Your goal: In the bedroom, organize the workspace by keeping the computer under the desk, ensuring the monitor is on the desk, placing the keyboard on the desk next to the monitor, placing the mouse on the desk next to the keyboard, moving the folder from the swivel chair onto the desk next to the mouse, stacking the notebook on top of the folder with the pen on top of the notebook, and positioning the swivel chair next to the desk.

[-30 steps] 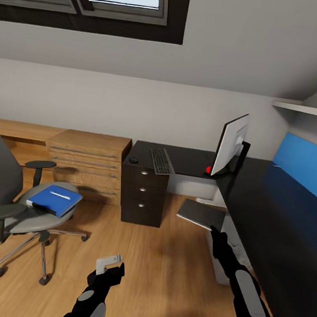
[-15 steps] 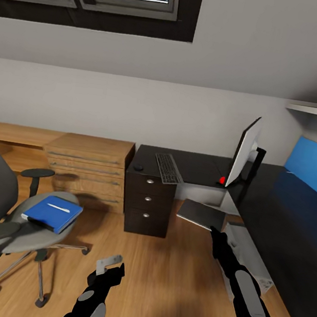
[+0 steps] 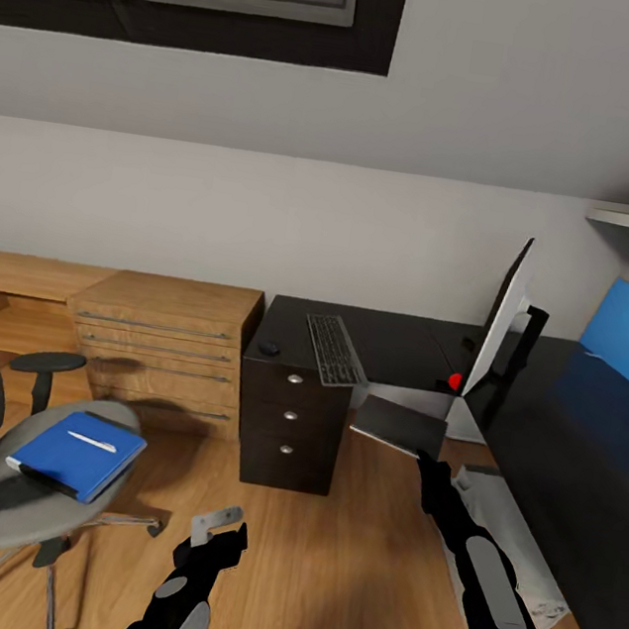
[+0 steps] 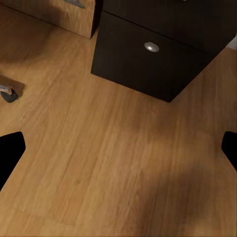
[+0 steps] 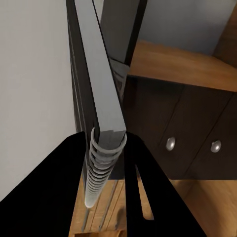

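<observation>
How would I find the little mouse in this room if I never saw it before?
Look for the black desk against the back wall, beside the wooden dresser. At its left end, above the stack of three dark drawers, sits the mouse. It is a small dark rounded lump, left of the long grey keyboard, far smaller than it.

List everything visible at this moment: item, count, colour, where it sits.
monitor: 1, white back, on black desk
keyboard: 1, grey, on desk
mouse: 1, black, desk's left end
red object: 1, by monitor's base
folder: 1, blue, on swivel chair seat
pen: 1, white, on folder
notebook: 1, grey, spiral-bound, in right gripper
wooden drawers: 1, left of desk
left gripper: open over floor
</observation>
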Tool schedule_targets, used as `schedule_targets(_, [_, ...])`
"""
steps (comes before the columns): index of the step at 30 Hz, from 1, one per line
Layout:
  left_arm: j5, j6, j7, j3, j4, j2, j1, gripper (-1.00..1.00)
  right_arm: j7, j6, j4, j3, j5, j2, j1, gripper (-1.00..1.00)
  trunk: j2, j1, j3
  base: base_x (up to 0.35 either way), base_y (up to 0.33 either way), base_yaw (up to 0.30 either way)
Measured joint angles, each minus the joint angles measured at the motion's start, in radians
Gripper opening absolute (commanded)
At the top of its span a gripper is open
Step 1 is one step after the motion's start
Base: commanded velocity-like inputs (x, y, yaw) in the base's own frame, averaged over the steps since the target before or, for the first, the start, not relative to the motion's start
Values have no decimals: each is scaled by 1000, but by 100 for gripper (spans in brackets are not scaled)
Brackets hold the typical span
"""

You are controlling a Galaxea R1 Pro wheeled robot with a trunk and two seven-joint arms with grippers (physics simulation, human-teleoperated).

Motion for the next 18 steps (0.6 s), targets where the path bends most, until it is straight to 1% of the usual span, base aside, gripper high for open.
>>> schedule_targets(9, [-1, -1, 1, -1, 0, 0, 0, 100, 0, 2, 1, -1, -1, -1, 0, -100, 0, 0, 0, 327, -21, 0])
schedule_targets(18, [-1, -2, 2, 0, 0, 0, 0, 100, 0, 2, 1, -1, -1, -1, 0, -100, 0, 0, 0, 327, -100, 0])
